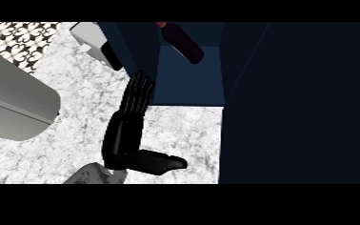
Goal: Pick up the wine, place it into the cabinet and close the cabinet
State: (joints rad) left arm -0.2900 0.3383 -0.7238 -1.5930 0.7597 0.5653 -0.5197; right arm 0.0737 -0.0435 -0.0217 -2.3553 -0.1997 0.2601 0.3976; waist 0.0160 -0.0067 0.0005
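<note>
The wine (183, 43), a dark red bottle, shows inside the dark blue cabinet (190, 81) near the top of the head view, tilted to the right. My left hand (126, 124) is open on the speckled counter, fingers straight and pointing up at the cabinet's left front edge, thumb out to the right. Its fingertips (141, 78) reach that edge; the bottle is well apart from them. A large dark door panel (292, 100) fills the right side. My right hand does not show.
A grey rounded object (21, 105) sits at the left edge. A white item with a black handle (90, 35) stands left of the cabinet, with patterned tiling (25, 38) at the upper left.
</note>
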